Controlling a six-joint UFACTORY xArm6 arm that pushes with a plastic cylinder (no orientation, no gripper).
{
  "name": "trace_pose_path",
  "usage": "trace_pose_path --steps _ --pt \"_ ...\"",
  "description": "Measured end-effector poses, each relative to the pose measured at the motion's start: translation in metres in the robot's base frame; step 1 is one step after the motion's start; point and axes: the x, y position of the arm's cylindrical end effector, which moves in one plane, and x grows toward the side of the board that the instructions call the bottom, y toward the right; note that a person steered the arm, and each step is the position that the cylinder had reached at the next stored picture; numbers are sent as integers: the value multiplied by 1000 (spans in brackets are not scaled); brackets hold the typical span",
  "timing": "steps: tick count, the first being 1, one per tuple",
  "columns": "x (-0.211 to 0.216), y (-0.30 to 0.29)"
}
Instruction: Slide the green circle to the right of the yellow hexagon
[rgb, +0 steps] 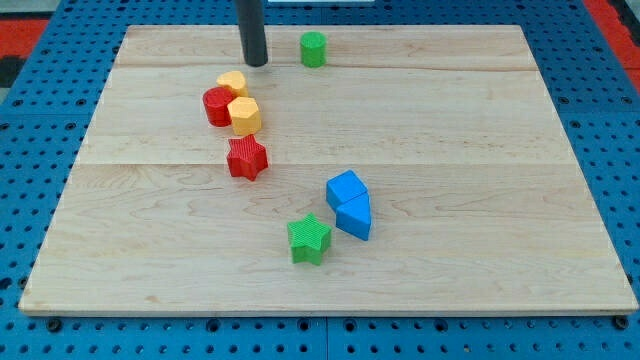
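The green circle (313, 48) stands near the view's top edge of the wooden board, a little left of centre. The yellow hexagon (245, 115) sits lower left of it, touching a red round block (218, 105) on its left and a yellow heart-like block (232, 83) just above. My tip (255, 62) is down on the board to the left of the green circle, with a gap between them, and just above right of the yellow heart-like block.
A red star (246, 158) lies just below the yellow hexagon. Two blue blocks (349, 203) sit together just below and slightly right of the board's centre, a green star (309, 238) at their lower left. The wooden board (480, 150) rests on a blue pegboard.
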Motion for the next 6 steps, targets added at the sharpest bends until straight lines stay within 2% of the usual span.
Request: trace_pose_path --steps 2,3,4,5,6 --pt "-53 89" --pt "10 90" --pt "20 68" --pt "-3 79" --pt "-20 46"
